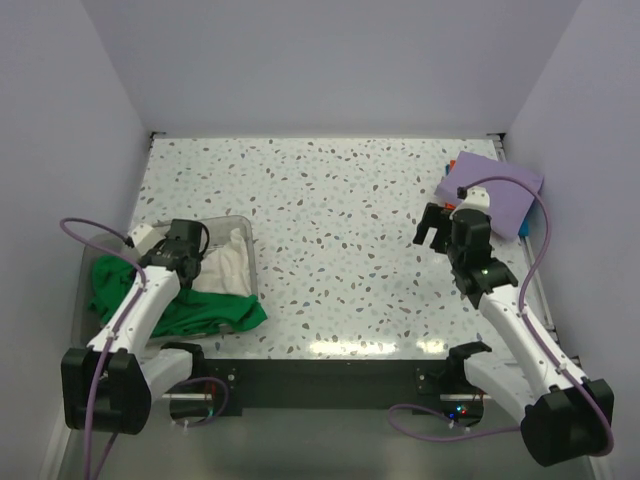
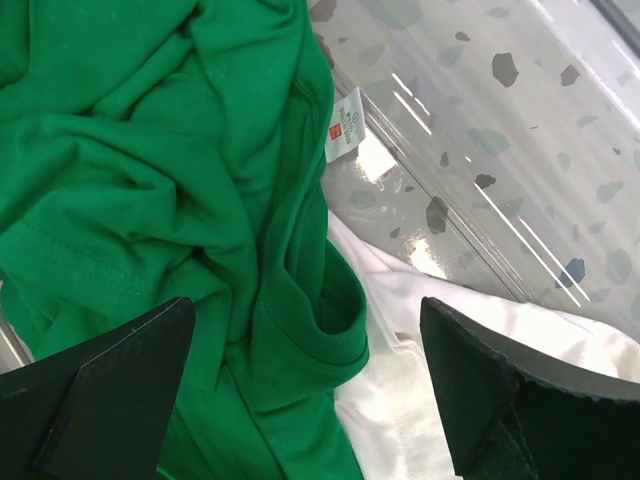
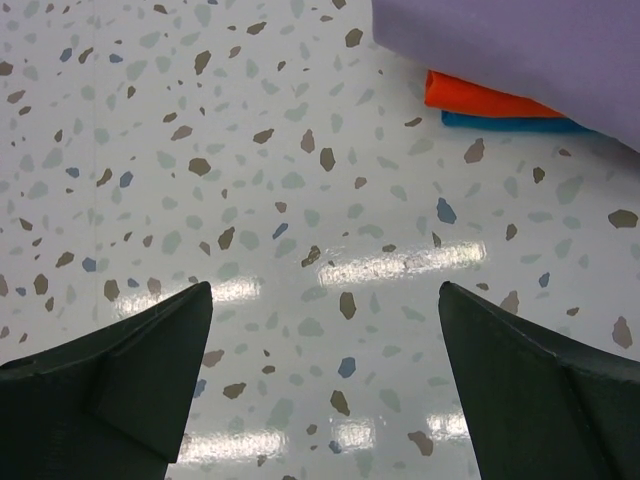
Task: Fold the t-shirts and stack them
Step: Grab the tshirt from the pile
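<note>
A small white rectangular sewn-in label sticks out from the neck edge of the crumpled bright green cloth t-shirt. It carries a little red square mark with lines of print below, too fine to read. No other writing can be made out.

The green t-shirt lies in a heap in and over the clear plastic bin at the table's near-left corner, spilling over the bin's right side near the front corner. A rumpled white cloth t-shirt sits in the bin beside it, touching its hem. The left gripper hangs directly above the two, its black fingers spread wide apart, holding nothing.

The right gripper is also wide open and holds nothing, over bare tabletop on the right side. Just beyond it, at the far-right edge, a folded lavender-purple cloth t-shirt lies flat on top of a folded orange cloth layer and a blue one — only the edges of those two show.

The table is a glossy white surface flecked with grey, brown and blue chips, with streaks of reflected light. Plain pale walls close it in on the left, back and right, and a black plate runs along the near edge between the arm bases.
</note>
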You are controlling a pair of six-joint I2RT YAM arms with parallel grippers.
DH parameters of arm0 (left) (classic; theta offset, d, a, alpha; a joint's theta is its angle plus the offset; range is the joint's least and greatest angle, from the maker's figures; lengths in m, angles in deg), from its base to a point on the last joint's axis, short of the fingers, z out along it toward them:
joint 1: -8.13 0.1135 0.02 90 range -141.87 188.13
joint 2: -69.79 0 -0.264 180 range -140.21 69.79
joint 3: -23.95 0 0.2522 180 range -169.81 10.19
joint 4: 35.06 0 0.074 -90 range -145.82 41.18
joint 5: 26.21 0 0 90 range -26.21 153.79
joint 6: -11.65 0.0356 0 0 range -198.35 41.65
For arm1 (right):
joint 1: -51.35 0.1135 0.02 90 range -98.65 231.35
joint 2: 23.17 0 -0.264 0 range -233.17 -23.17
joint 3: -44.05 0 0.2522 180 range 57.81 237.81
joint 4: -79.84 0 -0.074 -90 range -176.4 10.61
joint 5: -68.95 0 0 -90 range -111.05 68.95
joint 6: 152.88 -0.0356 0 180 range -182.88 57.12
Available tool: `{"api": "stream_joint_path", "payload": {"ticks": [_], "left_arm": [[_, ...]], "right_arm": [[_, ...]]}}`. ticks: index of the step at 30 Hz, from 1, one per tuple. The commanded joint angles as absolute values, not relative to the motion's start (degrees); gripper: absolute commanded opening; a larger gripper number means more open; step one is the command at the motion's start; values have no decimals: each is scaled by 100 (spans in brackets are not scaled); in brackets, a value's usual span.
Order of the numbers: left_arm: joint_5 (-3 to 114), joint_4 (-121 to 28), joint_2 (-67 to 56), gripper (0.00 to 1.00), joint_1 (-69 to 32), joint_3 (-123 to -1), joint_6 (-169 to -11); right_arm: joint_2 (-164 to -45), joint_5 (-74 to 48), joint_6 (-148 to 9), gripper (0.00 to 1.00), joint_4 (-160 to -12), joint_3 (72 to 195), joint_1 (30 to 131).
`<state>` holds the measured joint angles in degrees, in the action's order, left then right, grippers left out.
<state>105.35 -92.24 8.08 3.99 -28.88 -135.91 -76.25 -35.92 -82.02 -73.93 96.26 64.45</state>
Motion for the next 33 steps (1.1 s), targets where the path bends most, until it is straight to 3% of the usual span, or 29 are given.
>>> {"api": "stream_joint_path", "payload": {"ticks": [1, 6, 8, 12, 14, 15, 17, 18, 23, 33], "left_arm": [[10607, -9294, 862, 100, 452, -2787, -14014], [10501, -9163, 617, 98, 505, -2637, -14102], [10458, -9066, 573, 92, 505, -2585, -14111], [10414, -8829, 572, 69, 531, -2453, -14058], [10379, -8741, 546, 63, 540, -2383, -14014], [10370, -8740, 528, 52, 549, -2373, -14014], [10343, -8688, 511, 42, 558, -2347, -13979], [10334, -8670, 528, 30, 558, -2347, -13961], [10150, -8731, 712, 0, 558, -2600, -13838], [9842, -8512, 2029, 0, 540, -3963, -13154]], "right_arm": [[-7432, -3625, -8319, 99, -7532, 9551, 6445], [-7406, -3661, -8292, 99, -7497, 9534, 6445], [-7432, -3661, -8266, 99, -7488, 9577, 6436], [-7467, -3678, -8231, 99, -7479, 9613, 6445], [-7467, -3687, -8240, 99, -7462, 9613, 6445], [-7458, -3687, -8248, 99, -7453, 9613, 6445], [-7441, -3687, -8257, 99, -7462, 9595, 6436], [-7441, -3678, -8248, 99, -7453, 9595, 6445], [-7467, -3696, -8248, 99, -7435, 9674, 6445], [-8126, -3582, -7967, 99, -7567, 10474, 6436]]}}
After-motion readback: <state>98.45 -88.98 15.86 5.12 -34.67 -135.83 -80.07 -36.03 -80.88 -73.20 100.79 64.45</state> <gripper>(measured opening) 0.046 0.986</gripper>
